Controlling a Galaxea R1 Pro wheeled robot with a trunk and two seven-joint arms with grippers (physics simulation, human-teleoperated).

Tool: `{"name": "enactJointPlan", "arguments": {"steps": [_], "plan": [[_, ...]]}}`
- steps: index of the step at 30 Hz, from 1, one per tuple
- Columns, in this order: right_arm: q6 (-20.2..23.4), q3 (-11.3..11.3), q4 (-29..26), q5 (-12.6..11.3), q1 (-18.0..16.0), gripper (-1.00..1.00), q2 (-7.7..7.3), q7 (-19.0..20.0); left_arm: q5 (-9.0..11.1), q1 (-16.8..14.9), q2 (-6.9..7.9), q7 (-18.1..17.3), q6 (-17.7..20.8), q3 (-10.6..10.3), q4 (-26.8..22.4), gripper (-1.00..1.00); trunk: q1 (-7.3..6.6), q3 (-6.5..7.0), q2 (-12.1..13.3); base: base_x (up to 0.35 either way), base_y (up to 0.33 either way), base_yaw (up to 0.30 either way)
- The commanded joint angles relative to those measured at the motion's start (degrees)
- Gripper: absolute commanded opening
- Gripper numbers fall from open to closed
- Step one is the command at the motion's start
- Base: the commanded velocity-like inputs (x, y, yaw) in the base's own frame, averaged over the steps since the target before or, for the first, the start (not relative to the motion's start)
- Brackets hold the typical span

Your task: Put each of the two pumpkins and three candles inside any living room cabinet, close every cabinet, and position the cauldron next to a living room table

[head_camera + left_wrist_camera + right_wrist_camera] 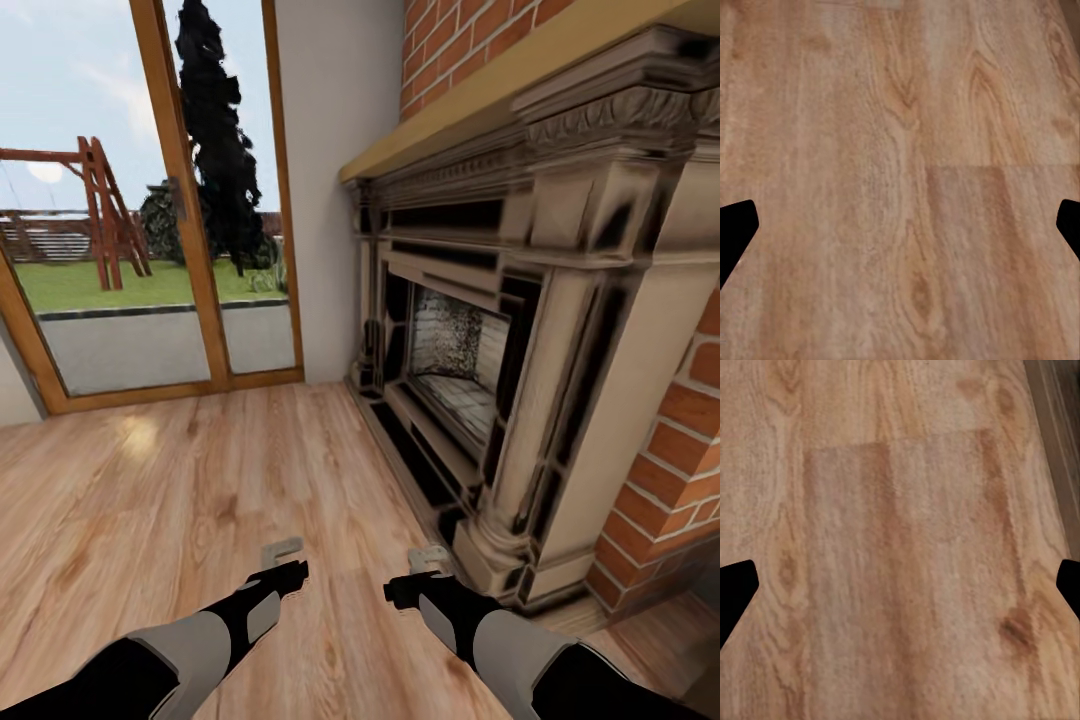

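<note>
Robot faces the stone fireplace (pixel 470 360) with the glass patio door (pixel 150 230) to its left, and no pumpkin, candle, cabinet or cauldron is on show here, so this looks like travel. Both arms ride low and tucked over the wood floor (pixel 200 480), likely for driving: left gripper (pixel 283 556) and right gripper (pixel 428 562) both spread apart, holding nothing

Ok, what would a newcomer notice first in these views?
The big ornate fireplace set in red brick on the right, then the wood-framed glass door on the left showing a lawn and swing set. Both arms hang low over bare wooden floor, left pincer and right pincer open and holding nothing.
</note>
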Motion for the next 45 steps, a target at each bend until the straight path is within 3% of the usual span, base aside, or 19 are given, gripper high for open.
{"name": "enactJointPlan", "arguments": {"steps": [1,9,45], "plan": [[0.29,0.47,-0.09,-0.46,-0.03,1.00,0.00,-0.30,0.35,-0.03,-0.03,0.15,-0.17,-0.48,0.06,1.00,0.02,-0.06,-0.02,0.323,0.175,0.000],[0.28,0.67,-0.09,-0.49,-0.03,1.00,0.00,-0.31,0.35,-0.02,-0.03,0.15,-0.17,-0.48,0.06,1.00,0.02,0.01,-0.02,0.317,0.185,0.117],[0.28,0.68,-0.09,-0.52,-0.03,1.00,0.00,-0.35,0.35,-0.03,0.04,0.15,-0.13,-0.48,0.06,1.00,0.02,0.02,-0.02,0.313,0.177,0.273]]}}
